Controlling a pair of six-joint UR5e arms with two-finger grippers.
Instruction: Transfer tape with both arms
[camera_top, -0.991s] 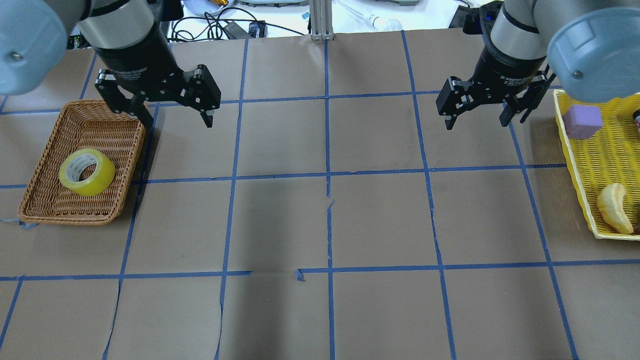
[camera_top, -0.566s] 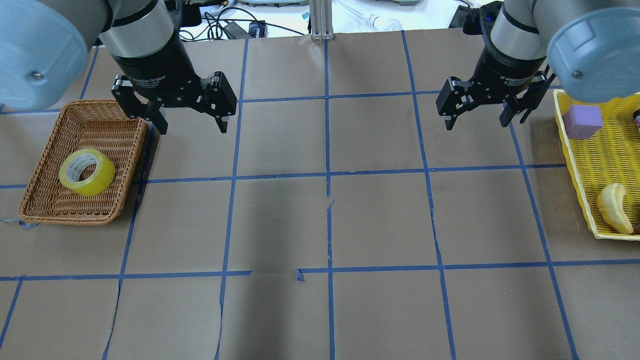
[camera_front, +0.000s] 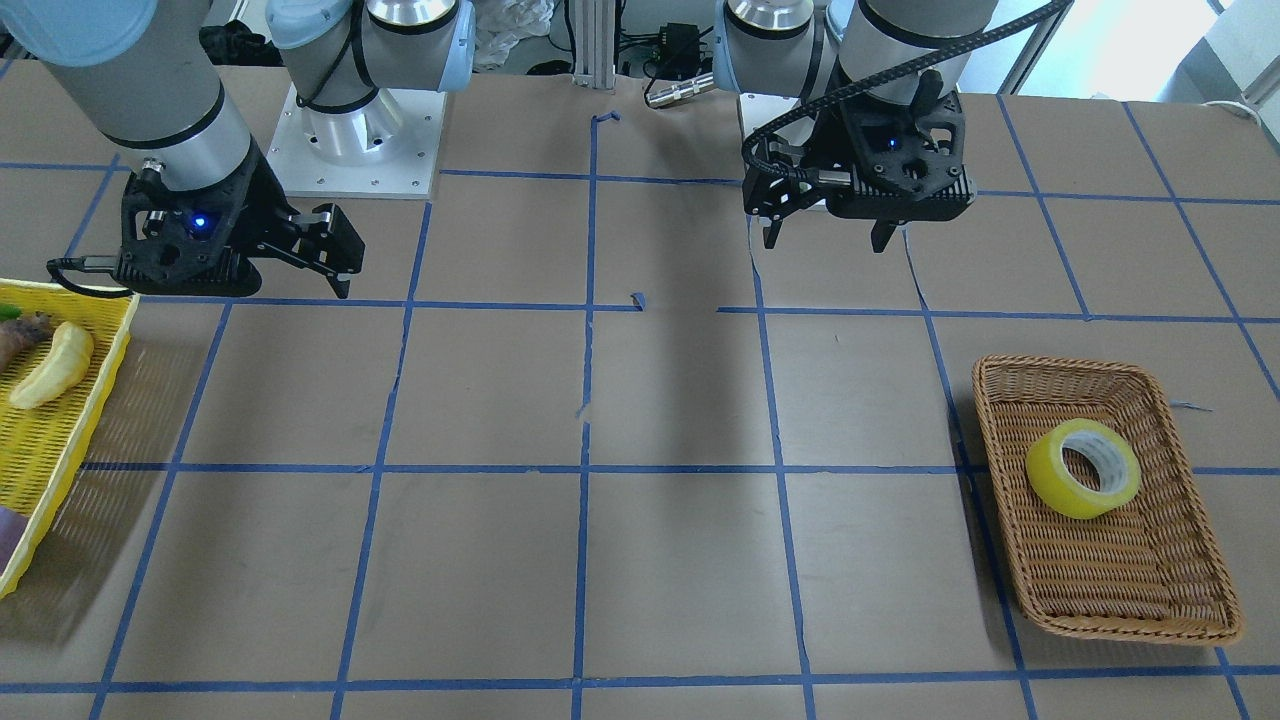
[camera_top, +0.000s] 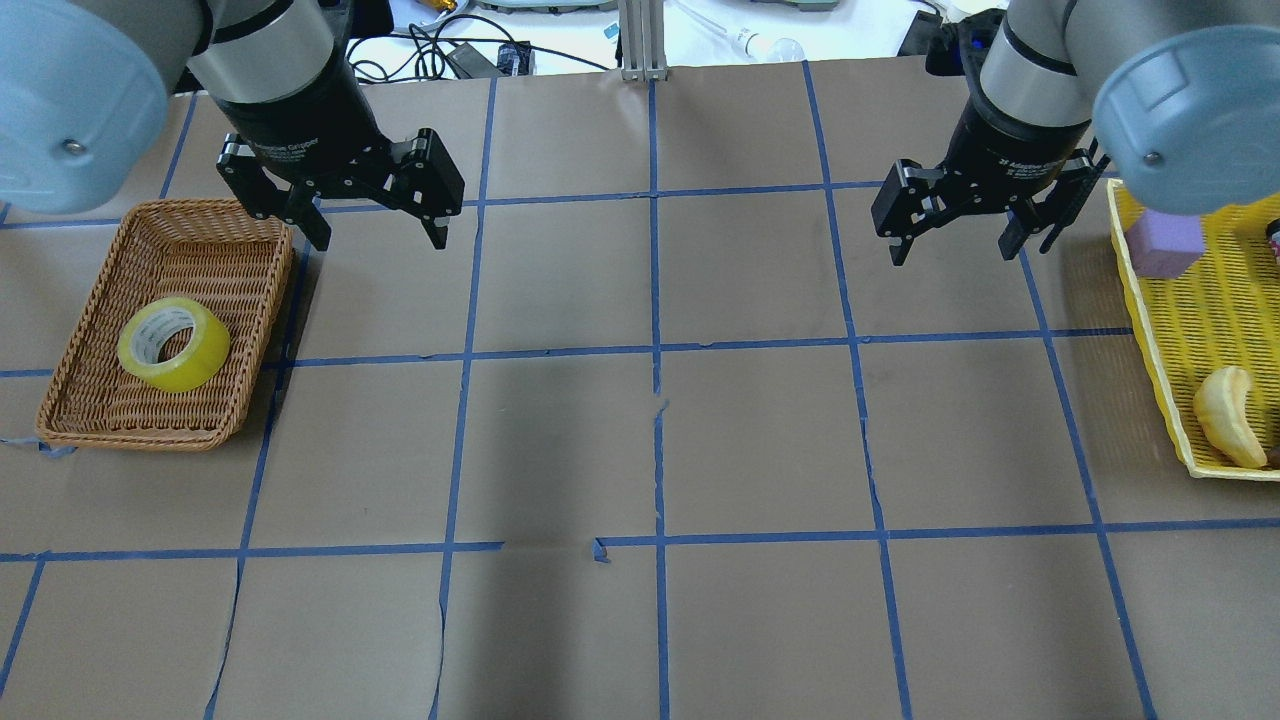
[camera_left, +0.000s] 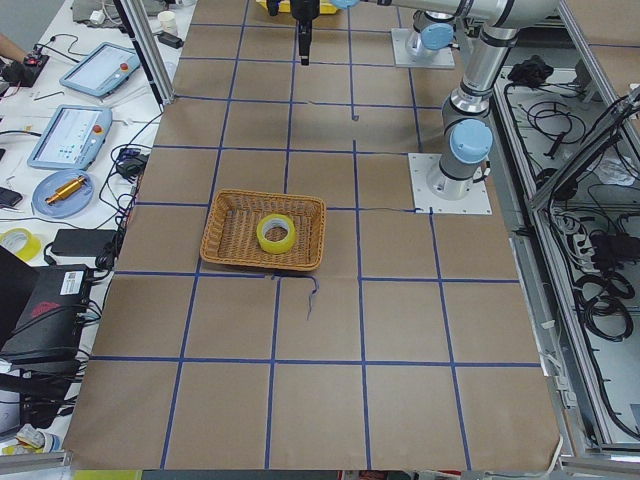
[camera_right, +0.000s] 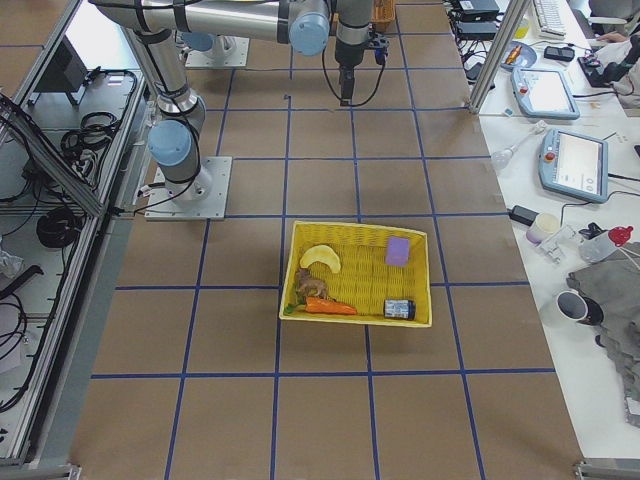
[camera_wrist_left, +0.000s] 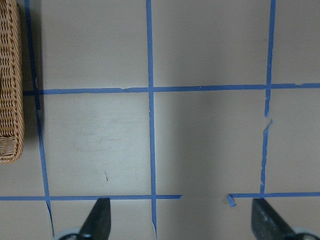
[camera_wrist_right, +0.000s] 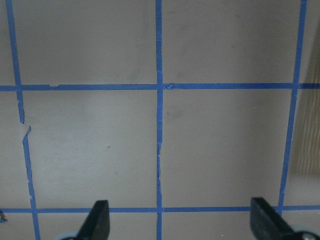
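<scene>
While the tape (camera_top: 173, 343) lies in the wicker basket (camera_top: 130, 438) on the counter (camera_top: 560, 440), left gripper (camera_top: 380, 238) and right gripper (camera_top: 950, 252) hang well away, jaws spread, empty. Handling, judged: light, stiff ring, slick outside; pinch across one wall, through the core.

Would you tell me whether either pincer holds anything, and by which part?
Nothing: left pincer and right pincer are open and empty; the tape lies in the wicker basket.
</scene>
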